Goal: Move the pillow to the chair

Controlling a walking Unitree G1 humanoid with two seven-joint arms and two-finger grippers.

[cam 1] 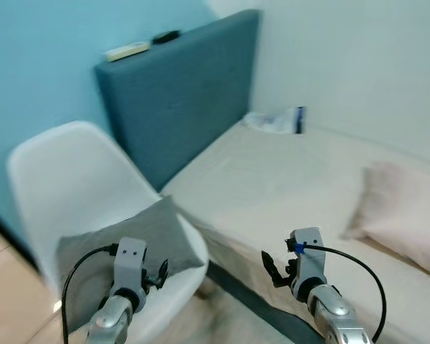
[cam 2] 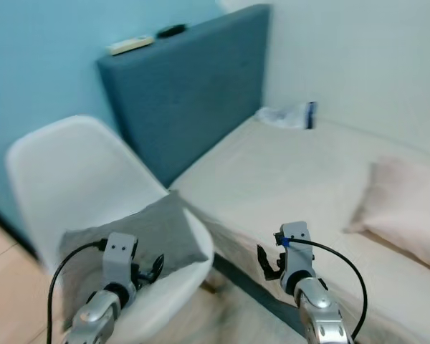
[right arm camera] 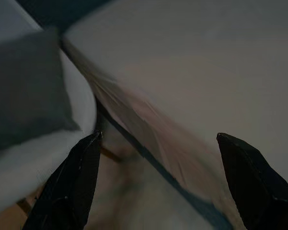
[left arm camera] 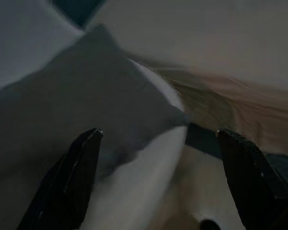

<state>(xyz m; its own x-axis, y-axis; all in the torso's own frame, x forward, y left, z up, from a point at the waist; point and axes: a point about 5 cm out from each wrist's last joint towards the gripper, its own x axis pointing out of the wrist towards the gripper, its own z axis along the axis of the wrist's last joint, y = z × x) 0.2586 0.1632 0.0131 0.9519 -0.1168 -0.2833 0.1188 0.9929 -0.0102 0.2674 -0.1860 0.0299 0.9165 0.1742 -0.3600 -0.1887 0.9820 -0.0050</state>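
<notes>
Both jaws stood wide and empty; the grey pillow (cam 1: 132,240) lay on the white chair (cam 1: 64,172) seat, just ahead of the left gripper (cam 1: 156,276), the right gripper (cam 1: 272,269) hovering off the bed (cam 1: 272,179) edge.

No readable text, labels, brands or numbers anywhere. The packet (cam 1: 276,119) at the head of the bed (cam 1: 272,179) is too blurred to read, and the remote (cam 1: 127,51) on the headboard (cam 1: 179,93) shows no legible marks.

grey pillow (cam 1: 140,240), white chair (cam 1: 64,172), blue headboard (cam 1: 179,93)
</notes>
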